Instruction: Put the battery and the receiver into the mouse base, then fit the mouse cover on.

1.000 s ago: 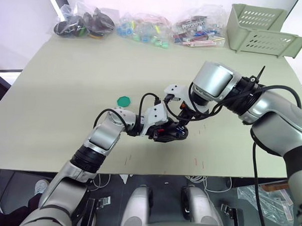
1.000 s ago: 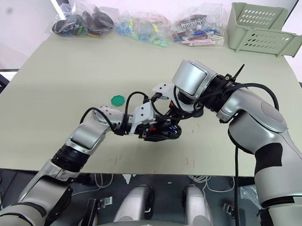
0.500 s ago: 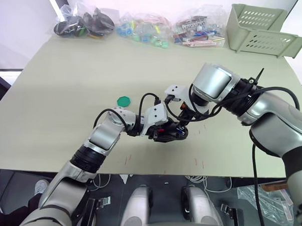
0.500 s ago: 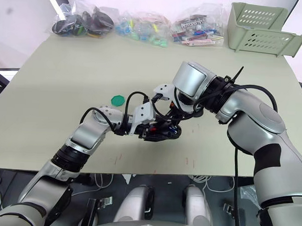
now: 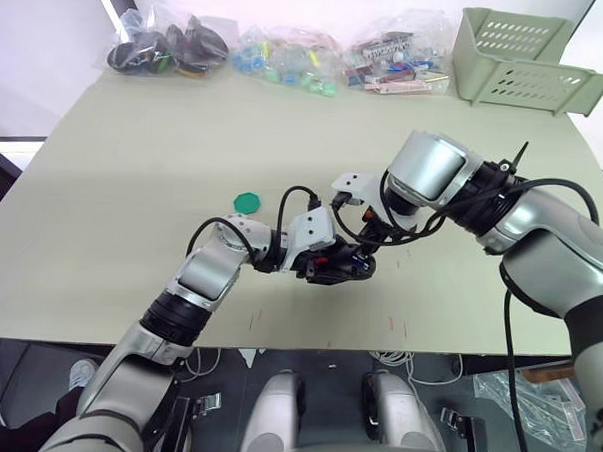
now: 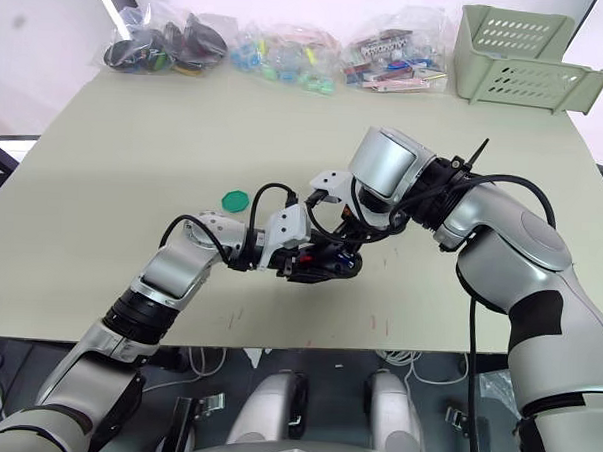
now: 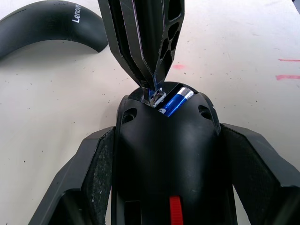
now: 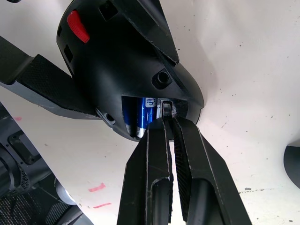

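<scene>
"Lenovo" reads on the mouse cover [image 7: 49, 23], lying on the table beside the mouse base [image 7: 166, 154]. My left gripper [image 7: 166, 187] clamps the base by both sides. The battery [image 7: 176, 101] sits in its bay, long axis slantwise across the base, partly hidden. My right gripper [image 8: 169, 123] pinches the receiver [image 8: 165, 108], tip in the slot beside the battery. Battery lettering is not possible to read.

Black mouse base [image 7: 166, 154] — red-marked — blue battery [image 7: 174, 101]
</scene>
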`<state>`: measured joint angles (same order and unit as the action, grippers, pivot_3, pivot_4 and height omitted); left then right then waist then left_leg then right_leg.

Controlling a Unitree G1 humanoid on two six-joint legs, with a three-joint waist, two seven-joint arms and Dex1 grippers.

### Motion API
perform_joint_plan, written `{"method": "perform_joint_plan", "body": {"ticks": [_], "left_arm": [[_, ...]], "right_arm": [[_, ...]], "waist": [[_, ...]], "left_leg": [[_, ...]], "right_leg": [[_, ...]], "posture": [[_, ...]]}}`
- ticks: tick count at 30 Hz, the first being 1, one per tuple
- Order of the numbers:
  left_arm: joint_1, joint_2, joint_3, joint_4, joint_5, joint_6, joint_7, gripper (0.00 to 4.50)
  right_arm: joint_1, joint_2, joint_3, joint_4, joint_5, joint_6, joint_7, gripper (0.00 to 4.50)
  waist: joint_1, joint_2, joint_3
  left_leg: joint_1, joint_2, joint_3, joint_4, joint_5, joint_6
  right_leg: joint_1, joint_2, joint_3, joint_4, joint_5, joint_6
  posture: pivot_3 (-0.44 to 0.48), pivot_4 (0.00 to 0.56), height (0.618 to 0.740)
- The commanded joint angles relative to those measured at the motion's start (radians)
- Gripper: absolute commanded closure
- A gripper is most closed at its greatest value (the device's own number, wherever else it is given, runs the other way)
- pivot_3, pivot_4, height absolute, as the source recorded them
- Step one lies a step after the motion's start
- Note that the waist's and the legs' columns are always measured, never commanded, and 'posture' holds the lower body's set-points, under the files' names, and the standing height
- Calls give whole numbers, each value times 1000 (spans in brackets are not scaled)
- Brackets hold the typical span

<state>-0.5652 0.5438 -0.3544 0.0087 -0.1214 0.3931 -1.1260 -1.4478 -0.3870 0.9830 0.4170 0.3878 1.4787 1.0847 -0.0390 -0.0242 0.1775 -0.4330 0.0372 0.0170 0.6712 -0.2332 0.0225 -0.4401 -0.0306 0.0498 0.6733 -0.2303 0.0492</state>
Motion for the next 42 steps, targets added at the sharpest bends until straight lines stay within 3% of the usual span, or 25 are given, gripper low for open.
{"method": "perform_joint_plan", "body": {"ticks": [1, 42], "left_arm": [[3, 5, 7, -9, -2, -2, -4, 1526], [9, -12, 3, -4, -1, -1, 18, 1526]], "right_arm": [[6, -5, -26, -13, -8, 1, -3, 4500], [34, 103, -19, 25, -42, 51, -47, 4500]], "waist": [[0, 0, 0], [-2, 0, -3]], "left_leg": [[0, 0, 0, 0, 0, 0], [3, 0, 0, 1, 0, 0]], "right_leg": [[0, 0, 0, 0, 0, 0], [1, 1, 0, 3, 0, 0]], "posture": [[0, 150, 740], [0, 150, 740]]}}
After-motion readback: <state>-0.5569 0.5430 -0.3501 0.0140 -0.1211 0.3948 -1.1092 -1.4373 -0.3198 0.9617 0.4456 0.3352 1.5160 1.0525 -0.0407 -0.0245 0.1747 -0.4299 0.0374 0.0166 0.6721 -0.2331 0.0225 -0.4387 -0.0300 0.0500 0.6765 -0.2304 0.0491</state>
